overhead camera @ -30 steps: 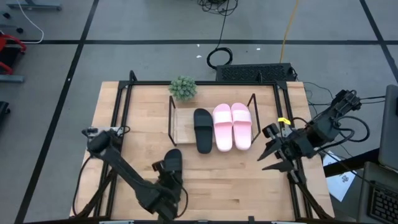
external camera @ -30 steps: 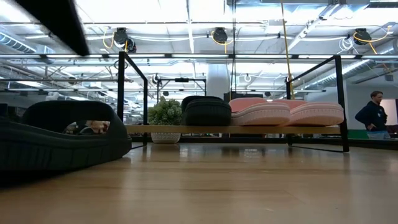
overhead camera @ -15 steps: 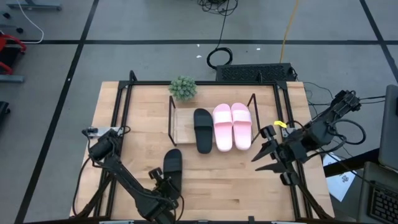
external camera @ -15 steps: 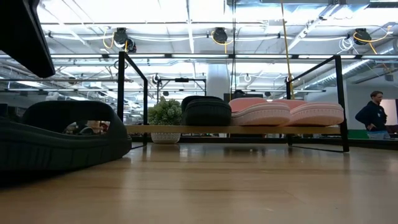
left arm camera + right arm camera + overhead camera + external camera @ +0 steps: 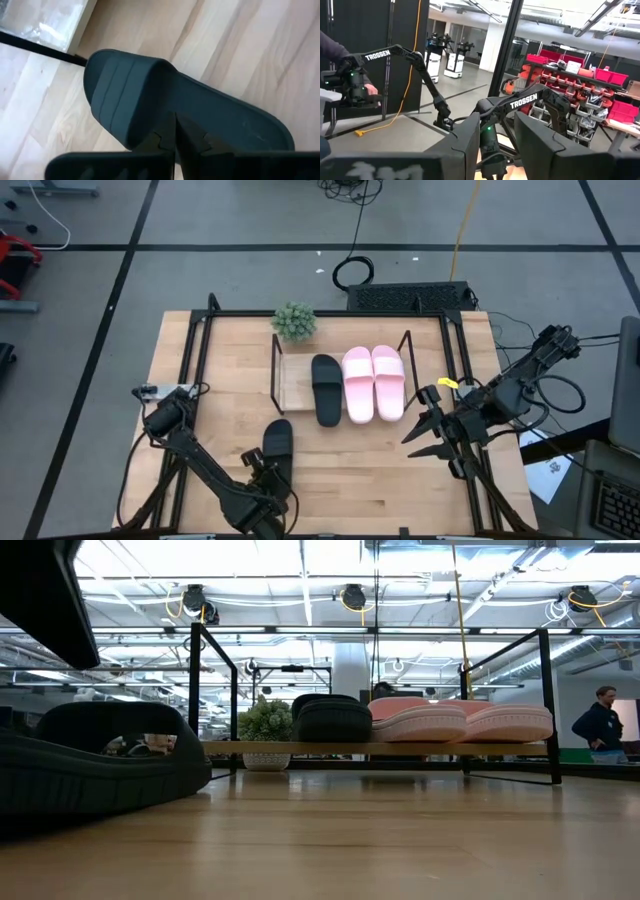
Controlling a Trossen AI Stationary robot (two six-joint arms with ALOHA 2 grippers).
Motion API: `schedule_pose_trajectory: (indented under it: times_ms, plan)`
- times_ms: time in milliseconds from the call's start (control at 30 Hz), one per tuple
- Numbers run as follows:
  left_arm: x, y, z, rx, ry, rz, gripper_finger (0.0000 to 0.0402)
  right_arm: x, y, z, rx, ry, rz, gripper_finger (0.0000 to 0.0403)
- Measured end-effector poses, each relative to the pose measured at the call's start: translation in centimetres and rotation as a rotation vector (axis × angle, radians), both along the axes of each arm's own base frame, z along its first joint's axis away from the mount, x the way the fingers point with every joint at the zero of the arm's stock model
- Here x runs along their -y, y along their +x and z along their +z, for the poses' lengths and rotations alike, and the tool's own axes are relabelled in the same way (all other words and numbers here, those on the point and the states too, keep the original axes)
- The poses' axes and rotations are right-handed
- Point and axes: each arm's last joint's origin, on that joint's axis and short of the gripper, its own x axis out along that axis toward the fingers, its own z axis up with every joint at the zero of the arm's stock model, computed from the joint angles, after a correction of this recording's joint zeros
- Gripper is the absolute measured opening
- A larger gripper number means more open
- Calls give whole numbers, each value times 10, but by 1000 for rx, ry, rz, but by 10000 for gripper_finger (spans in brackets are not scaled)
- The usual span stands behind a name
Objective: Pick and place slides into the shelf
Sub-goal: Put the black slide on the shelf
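Note:
One black slide (image 5: 278, 440) lies flat on its sole on the bare table, in front of the shelf (image 5: 290, 385); the low view shows this slide (image 5: 100, 765) close by at the left. My left gripper (image 5: 266, 471) hangs just above its near end with the fingers shut, and in the left wrist view the left gripper (image 5: 175, 131) looks down on the strap (image 5: 125, 95). The shelf board carries the other black slide (image 5: 326, 388) and both pink slides (image 5: 374, 383). My right gripper (image 5: 415, 442) hovers open to the right of the shelf.
A small potted plant (image 5: 294, 322) stands at the shelf's far left corner. Black table-frame rods (image 5: 196, 350) run along both sides. A free slot shows on the shelf board left of the black slide. A person (image 5: 600, 720) stands in the room behind, and a hand (image 5: 367, 90) shows beyond the right gripper.
My left gripper has drawn back from over the black slide toward the table's near edge, uncovering more of the slide, which lies on the table. My right gripper has drifted a little toward the table's left, staying open.

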Motion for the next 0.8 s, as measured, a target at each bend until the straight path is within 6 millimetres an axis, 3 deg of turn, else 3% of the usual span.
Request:
schedule_pose_trajectory:
  times_ms: [167,533,800]
  plan:
    - [-8,5,-1,-50,-46,52,38,0,0,0,-1,-8,-1,111]
    - [-22,12,0,-49,-44,174,158,0,0,-3,-18,-27,0,111]
    - [-23,7,2,-16,57,151,176,0,0,-5,-35,-35,0,111]
